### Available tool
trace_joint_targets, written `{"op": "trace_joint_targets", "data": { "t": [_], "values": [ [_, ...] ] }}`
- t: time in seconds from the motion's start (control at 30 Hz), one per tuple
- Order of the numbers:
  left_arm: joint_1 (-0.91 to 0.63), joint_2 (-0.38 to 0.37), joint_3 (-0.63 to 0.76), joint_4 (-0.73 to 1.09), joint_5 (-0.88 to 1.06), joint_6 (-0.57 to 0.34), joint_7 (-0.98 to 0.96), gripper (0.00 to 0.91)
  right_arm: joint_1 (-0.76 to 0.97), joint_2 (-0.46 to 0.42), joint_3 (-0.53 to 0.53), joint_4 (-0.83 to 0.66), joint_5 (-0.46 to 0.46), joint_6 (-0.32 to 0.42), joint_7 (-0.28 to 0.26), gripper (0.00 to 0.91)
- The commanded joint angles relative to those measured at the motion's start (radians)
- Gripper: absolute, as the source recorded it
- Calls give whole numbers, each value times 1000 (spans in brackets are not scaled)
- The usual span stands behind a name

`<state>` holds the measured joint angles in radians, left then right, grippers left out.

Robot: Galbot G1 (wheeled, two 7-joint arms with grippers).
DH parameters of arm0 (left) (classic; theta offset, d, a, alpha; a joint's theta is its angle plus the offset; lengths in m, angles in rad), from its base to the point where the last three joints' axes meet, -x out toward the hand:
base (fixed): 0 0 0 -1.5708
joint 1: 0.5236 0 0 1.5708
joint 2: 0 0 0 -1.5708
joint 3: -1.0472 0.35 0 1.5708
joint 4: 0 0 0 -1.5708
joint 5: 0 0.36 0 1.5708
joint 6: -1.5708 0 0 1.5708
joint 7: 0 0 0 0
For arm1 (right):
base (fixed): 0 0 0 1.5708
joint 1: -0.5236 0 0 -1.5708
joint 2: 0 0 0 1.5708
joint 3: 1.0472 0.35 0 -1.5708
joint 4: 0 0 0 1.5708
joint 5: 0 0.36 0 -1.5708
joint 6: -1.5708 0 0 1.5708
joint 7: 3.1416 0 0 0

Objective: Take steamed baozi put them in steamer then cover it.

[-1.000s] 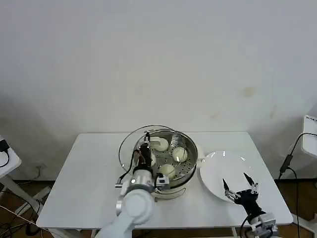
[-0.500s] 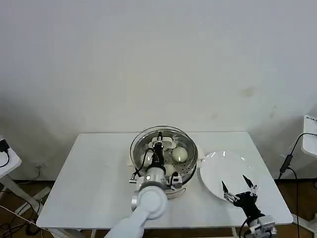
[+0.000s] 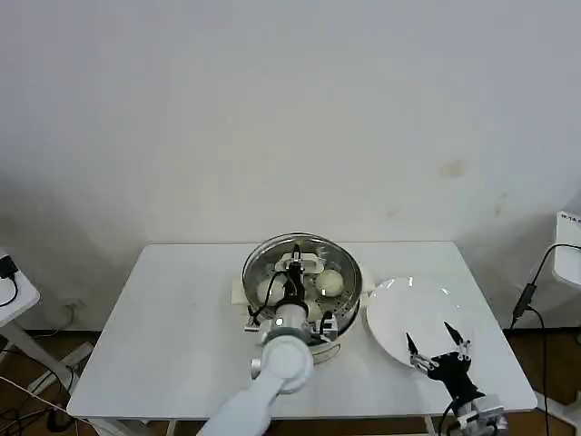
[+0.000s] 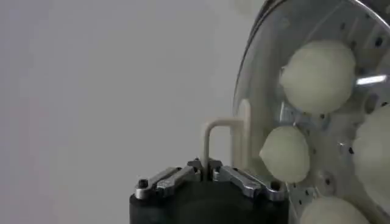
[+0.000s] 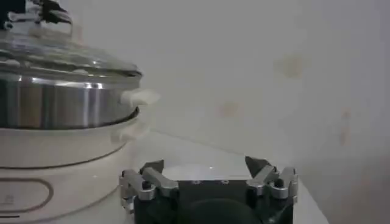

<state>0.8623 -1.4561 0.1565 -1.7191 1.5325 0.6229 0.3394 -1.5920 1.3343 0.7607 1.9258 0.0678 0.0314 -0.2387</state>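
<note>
Cover (image 3: 300,270) now tops steamer (image 3: 338,320) holding baozi (image 3: 330,283).

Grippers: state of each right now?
Left gripper: shut on the cover handle, over the steamer.
Right gripper: open, holding nothing, above the plate.

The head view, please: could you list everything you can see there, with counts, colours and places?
table: one, white, under everything.
steamer: one, shiny steel pot on a white base, at the table's middle.
lid: one, clear glass with metal rim, lying on the steamer.
lid handle: one, cream, at the lid's centre.
buns: four seen through the glass in the left wrist view, pale cream, inside the steamer.
plate: one, white, right of the steamer.
left end effector: shut on the lid handle, above the steamer.
right end effector: open, over the plate's near edge.
</note>
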Motion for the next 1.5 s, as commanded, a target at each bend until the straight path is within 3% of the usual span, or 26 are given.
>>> {"op": "trace_joint_targets", "data": {
  "t": [0.03, 1.5],
  "values": [
    [-6, -14, 3, 32, 5, -1, 4, 0, -1, 1, -1, 0, 0, 1, 0, 907],
    [36, -53, -17, 1, 47, -18, -16, 0, -7, 8, -12, 0, -10, 6, -1, 907]
  ]
}}
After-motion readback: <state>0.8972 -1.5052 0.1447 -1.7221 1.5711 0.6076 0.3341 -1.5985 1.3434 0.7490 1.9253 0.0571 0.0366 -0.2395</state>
